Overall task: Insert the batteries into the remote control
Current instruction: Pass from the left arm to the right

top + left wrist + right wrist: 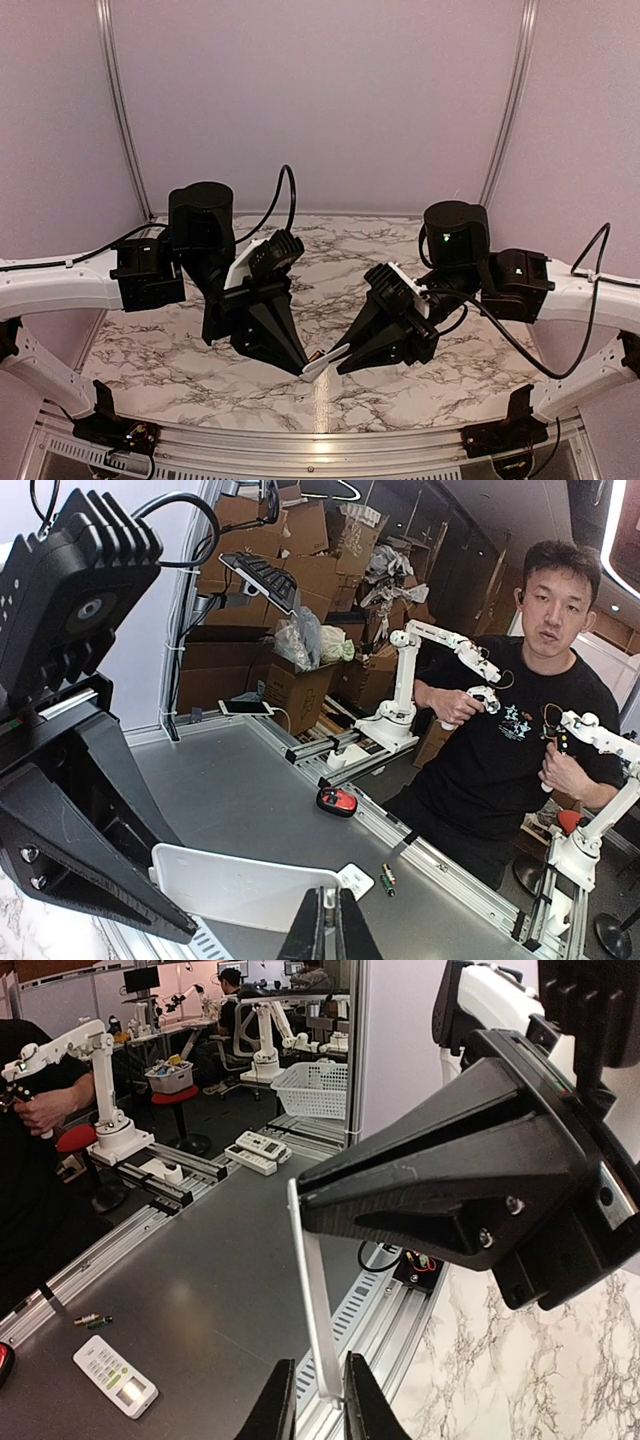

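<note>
Scene: Two arms met tip to tip above the near edge of the marble table (pixel 200 350), with a flat white slab between them. By its shape it was the remote control (pixel 240 885), though no buttons showed on the side in view.
Left gripper (pixel 327 925): Clenched tight, fingertips hard against one end of the remote. A battery showed at their tips.
Right gripper (pixel 320 1400): Jaws stood close on either side of the remote's other end, seen edge-on from its own wrist. A firm hold could not be confirmed.
Long axis: Ran from one set of fingertips to the other, slanting across the gap between the arms. Neither arm was nearer.
Batteries (pixel 386 880): One showed at the left gripper's tips, by the remote; two more small cylinders lay on the grey bench (pixel 200 1290) beyond the table's front. They sat beside a second white handset (pixel 115 1377), well apart from both grippers.
Next move, as judged: With a battery at the left gripper's tips, that arm would have to put it into the remote. The compartment side could not be made out.
</note>
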Controlling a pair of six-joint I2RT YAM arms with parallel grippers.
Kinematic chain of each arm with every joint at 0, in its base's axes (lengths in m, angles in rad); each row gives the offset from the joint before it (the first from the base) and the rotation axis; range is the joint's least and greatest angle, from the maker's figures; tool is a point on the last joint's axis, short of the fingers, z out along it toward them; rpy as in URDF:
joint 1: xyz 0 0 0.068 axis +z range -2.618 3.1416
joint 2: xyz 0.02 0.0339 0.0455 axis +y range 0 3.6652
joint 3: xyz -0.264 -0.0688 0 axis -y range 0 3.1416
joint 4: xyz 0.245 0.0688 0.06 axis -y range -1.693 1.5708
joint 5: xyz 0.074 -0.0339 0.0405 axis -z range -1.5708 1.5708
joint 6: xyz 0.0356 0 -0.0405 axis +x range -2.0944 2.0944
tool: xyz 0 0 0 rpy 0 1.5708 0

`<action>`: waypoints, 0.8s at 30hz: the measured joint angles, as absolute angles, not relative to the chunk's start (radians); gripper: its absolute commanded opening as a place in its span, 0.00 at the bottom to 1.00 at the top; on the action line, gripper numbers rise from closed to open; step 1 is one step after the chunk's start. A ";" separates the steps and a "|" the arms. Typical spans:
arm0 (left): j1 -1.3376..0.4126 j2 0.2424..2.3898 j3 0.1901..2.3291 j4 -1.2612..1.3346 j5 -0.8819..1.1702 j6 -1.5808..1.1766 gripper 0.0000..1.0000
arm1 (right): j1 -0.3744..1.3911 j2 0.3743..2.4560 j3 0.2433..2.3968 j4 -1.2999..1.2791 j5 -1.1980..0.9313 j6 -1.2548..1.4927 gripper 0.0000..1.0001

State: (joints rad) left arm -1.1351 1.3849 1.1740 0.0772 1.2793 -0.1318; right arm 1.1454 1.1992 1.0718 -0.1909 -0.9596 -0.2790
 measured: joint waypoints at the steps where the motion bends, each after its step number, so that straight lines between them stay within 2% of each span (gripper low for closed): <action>1: -1.135 1.385 1.174 0.082 1.280 -0.136 0.03 | 1.146 1.200 1.073 -0.195 -0.960 -0.279 0.11; 8: -1.135 1.387 1.174 0.097 1.283 -0.151 0.04 | 1.146 1.201 1.090 -0.196 -0.961 -0.284 0.05; 9: -1.135 1.387 1.174 0.099 1.283 -0.152 0.07 | 1.146 1.201 1.090 -0.196 -0.961 -0.285 0.03; 11: -1.135 1.387 1.174 0.102 1.283 -0.154 0.21 | 1.146 1.201 1.090 -0.196 -0.963 -0.285 0.00; 13: -1.135 1.388 1.173 0.107 1.282 -0.157 0.39 | 1.148 1.201 1.090 -0.198 -0.977 -0.286 0.00; 18: -1.131 1.389 1.163 0.118 1.274 -0.159 0.72 | 1.149 1.201 1.096 -0.200 -0.977 -0.287 0.00; 20: -1.131 1.389 1.161 0.118 1.265 -0.160 0.80 | 1.149 1.201 1.096 -0.200 -0.977 -0.289 0.00; 24: -1.124 1.378 1.159 0.106 1.220 -0.136 0.85 | 1.149 1.201 1.096 -0.202 -0.967 -0.283 0.00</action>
State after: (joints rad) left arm -1.1244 1.3785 1.1595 0.1059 1.2201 -0.1356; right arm 1.1492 1.2007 1.0962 -0.2016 -0.9672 -0.2829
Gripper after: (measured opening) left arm 0.819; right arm 0.017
